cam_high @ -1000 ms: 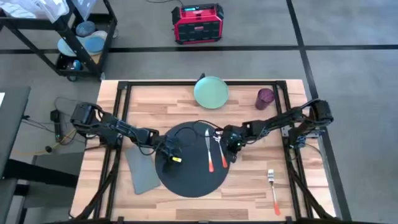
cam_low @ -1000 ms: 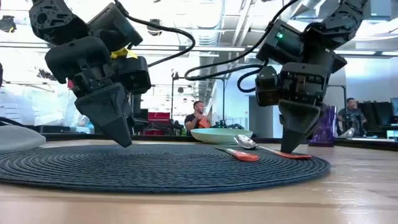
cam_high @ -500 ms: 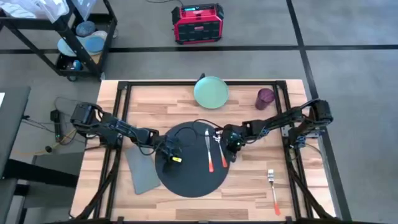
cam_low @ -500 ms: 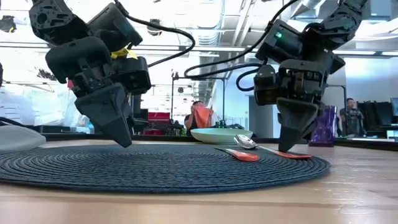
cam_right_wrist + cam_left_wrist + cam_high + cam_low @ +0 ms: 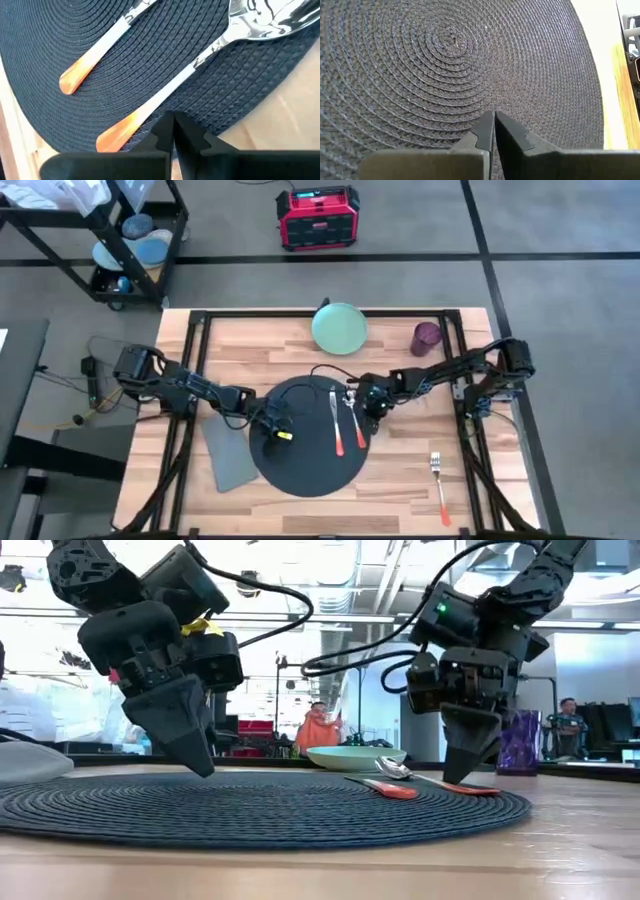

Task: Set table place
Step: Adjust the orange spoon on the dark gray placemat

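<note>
Having lifted slightly off the placemat (image 5: 308,438) beside the orange-handled spoon (image 5: 165,92), the right gripper (image 5: 173,131) showed jaws pressed together, like the left gripper (image 5: 494,129), though cutlery placement was not finished.

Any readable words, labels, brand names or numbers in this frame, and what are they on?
None can be read.
Red box on the floor: its dark top panel is too small to read.
Yellow tag on the left arm: no lettering shows.
Placemat, spoons and plate: no markings.
</note>
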Action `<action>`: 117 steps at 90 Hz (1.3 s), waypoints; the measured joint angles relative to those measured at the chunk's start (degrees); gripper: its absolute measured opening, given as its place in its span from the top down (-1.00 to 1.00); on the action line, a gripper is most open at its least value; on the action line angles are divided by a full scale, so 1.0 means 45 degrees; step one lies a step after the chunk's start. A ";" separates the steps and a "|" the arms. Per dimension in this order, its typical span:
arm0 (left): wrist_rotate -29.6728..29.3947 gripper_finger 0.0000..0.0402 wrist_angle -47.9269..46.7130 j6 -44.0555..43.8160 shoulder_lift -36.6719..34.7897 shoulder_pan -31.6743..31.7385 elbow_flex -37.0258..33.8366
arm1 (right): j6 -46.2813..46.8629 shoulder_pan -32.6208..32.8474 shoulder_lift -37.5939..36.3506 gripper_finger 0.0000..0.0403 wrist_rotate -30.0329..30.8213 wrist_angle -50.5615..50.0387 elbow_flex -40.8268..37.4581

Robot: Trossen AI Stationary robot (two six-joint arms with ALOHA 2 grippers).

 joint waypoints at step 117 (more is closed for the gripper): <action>-0.0394 1.00 0.0039 -0.0515 0.0000 0.0000 0.0000 | -0.0737 -0.0657 0.0005 1.00 0.0336 0.0529 0.0005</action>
